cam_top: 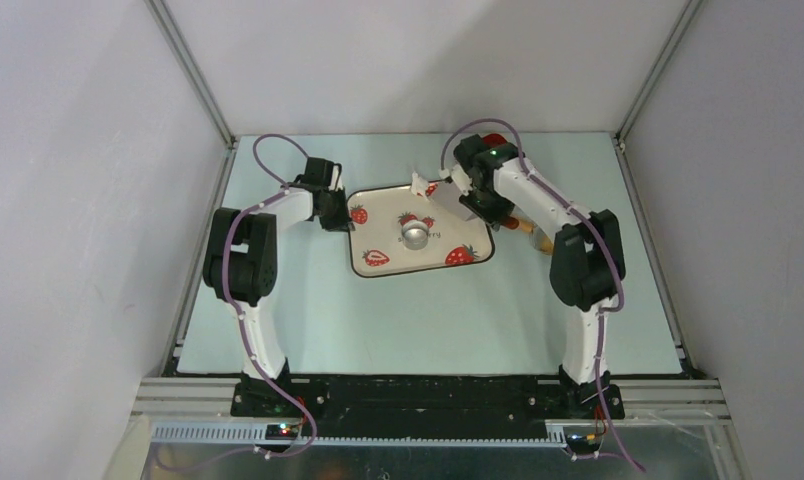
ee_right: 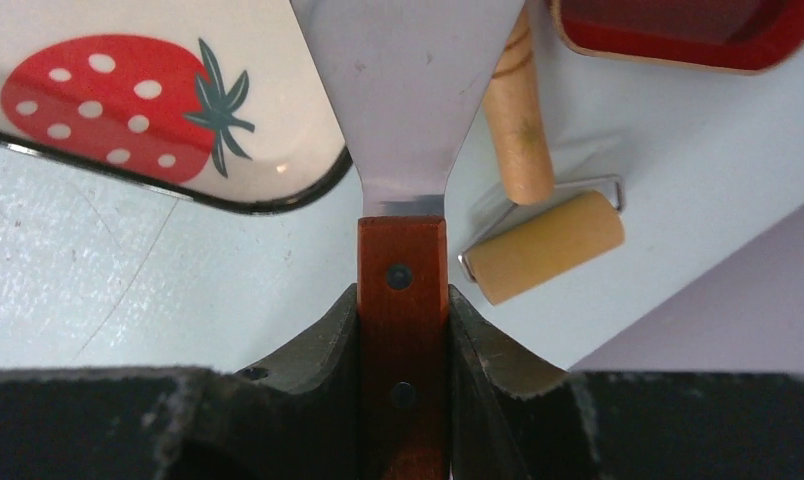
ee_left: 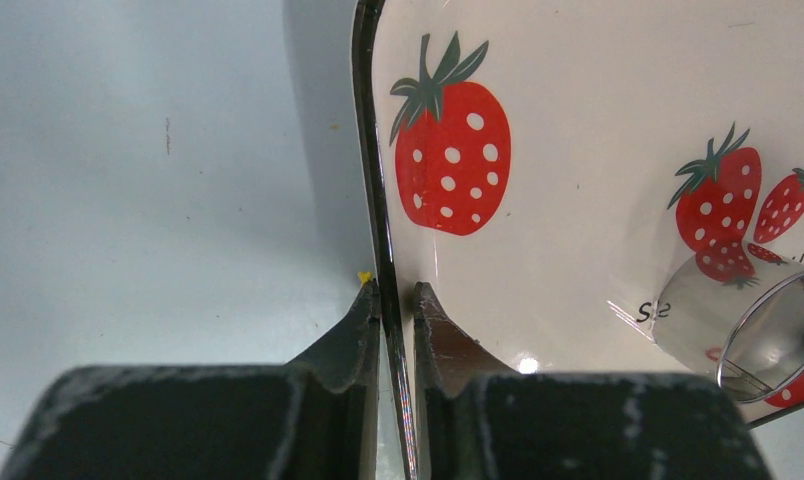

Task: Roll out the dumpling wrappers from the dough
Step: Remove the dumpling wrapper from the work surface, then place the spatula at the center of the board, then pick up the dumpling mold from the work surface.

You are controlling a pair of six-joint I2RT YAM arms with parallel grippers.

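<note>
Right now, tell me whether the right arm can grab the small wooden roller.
Probably not yet: the right tool is shut on a wooden-handled metal scraper. The wooden roller lies uncovered right beside it, so only that load hinders.

One strawberry tray (cam_top: 418, 262), one silvery cup (cam_top: 415, 233), one roller (ee_right: 545, 246), one scraper (ee_right: 408, 90), seemingly one red tray (ee_right: 668, 30) (mostly hidden).

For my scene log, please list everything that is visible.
strawberry tray: one, cream with red strawberries, table centre
cup: one, silvery, on the tray
scraper: one, steel blade, red-brown handle, at tray's far right corner
roller: one, wooden, right of tray
red tray: one, red, far side
white bit: one, tray's far rim, unclear what
table: one, pale
left pincer: one, black, shut on the tray's left rim
right pincer: one, black, shut on the scraper handle
</note>
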